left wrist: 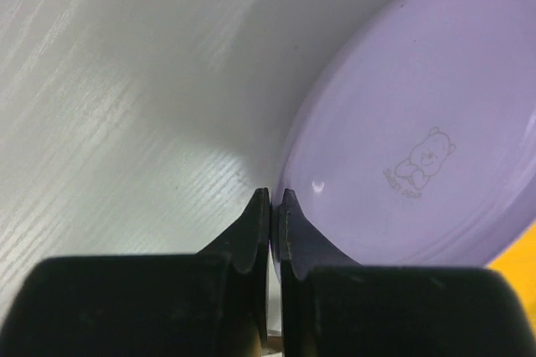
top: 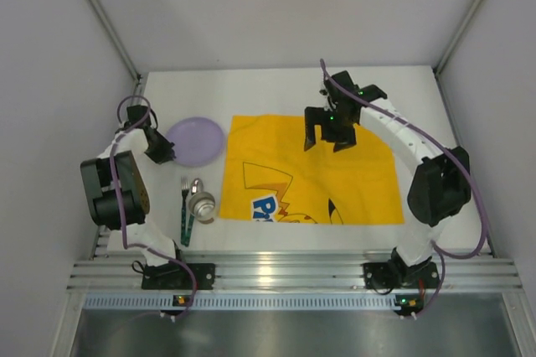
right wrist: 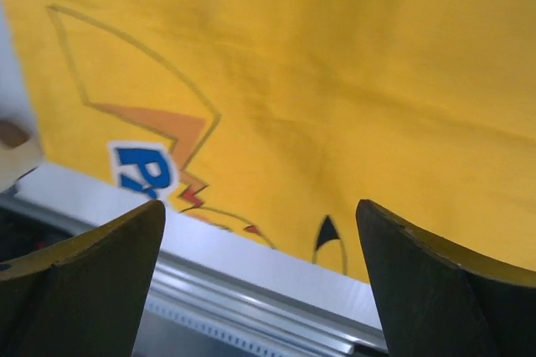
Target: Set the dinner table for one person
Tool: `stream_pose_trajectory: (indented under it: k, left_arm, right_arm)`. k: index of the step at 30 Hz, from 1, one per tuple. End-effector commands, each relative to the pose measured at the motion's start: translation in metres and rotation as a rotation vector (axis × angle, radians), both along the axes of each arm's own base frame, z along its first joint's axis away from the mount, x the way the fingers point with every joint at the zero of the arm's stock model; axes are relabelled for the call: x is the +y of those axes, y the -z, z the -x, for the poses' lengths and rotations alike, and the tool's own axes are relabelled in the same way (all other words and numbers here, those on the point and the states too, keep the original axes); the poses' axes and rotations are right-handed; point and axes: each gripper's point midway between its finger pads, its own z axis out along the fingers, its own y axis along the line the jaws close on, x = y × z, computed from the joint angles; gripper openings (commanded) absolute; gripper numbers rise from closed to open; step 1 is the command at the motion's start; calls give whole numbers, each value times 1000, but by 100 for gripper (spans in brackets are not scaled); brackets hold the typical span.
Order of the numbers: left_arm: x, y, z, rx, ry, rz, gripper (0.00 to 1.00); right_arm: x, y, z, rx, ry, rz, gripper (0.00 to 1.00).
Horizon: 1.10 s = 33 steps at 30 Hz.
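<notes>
- Pinching at the left rim of a purple plate [top: 199, 140], the left end effector [top: 159, 152] has its fingers [left wrist: 251, 227] drawn narrow, only a thin slit between them.
- In the left wrist view the plate's edge runs into that slit, and a small bear outline is printed on the plate, ahead and to the right of the fingertips.
- Bare white table [top: 251, 93] lies ahead and to the left of this end effector.
- A fork [top: 184, 210] with a green handle, a spoon [top: 195, 184] and a silvery cup [top: 202, 205] lie close together, nearer the arm bases than the left end effector; the cup touches the spoon.
- The right end effector [top: 327, 141] hangs wide open, holding nothing, above the far part of a yellow cartoon-printed cloth [top: 335, 181].
- Directly beneath and ahead of its fingers [right wrist: 92, 265] the cloth lies flat on the table, well apart from them.
- Beyond the cloth's near edge, in the right wrist view, runs the ribbed aluminium rail [right wrist: 251, 265].
- The plate's right rim lies just short of the cloth's left edge.
</notes>
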Motion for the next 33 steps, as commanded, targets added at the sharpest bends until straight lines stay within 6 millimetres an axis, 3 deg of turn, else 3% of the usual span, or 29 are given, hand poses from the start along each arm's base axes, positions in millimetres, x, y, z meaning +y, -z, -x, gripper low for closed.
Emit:
stream_pose_trajectory:
  k: [1,3,6,9,13,18,21,22,24,25,26,29,30,31,32,33]
  left_arm:
    - [7,-36,8,-63,-17,-65,0]
    - [-5,-66,7,-148,17,-36,0]
    - [-17,-94,11,-206,49,-10,0]
    - [-37,-120,17,-264,109,-7,0]
    - [-57,-138,32,-321,174,-27,0]
    - [-84,-144,49,-338,256,33,0]
    - [-103,-152,56,-354,317,58,0]
    - [-109,-151,57,-353,338,64,0]
    - [-124,-153,58,-369,393,94,0]
    - [-129,-150,59,-372,409,105,0]
    - [-134,-150,59,-378,426,114,0]
    - [-146,-155,58,-387,467,107,33]
    - [-144,-156,58,-388,472,93,45]
    - [-142,-158,58,-384,466,78,65]
    - [-136,-162,55,-383,451,45,72]
    - [-131,-165,53,-381,445,18,79]
  right_arm:
    - [96,-65,15,-77,-228,-418,98]
    - [135,-84,13,-98,-269,-527,98]
    - [177,-96,5,-81,-286,-618,98]
    - [210,-90,-4,-46,-283,-649,98]
    - [242,-77,-16,-20,-269,-672,98]
    - [269,-57,-27,6,-238,-692,94]
    - [270,-44,-28,14,-217,-669,84]
    - [269,-42,-29,6,-211,-660,66]
    - [265,-41,-29,-4,-203,-645,44]
    - [263,-39,-31,-16,-193,-634,26]
    - [260,-40,-32,-28,-192,-626,19]
    - [240,-40,-35,-54,-151,-593,0]
    - [224,-37,-38,-50,-123,-578,0]
    - [214,-35,-41,-52,-102,-568,0]
    - [203,-32,-44,-52,-86,-558,0]
    - [178,-27,-49,-49,-40,-539,0]
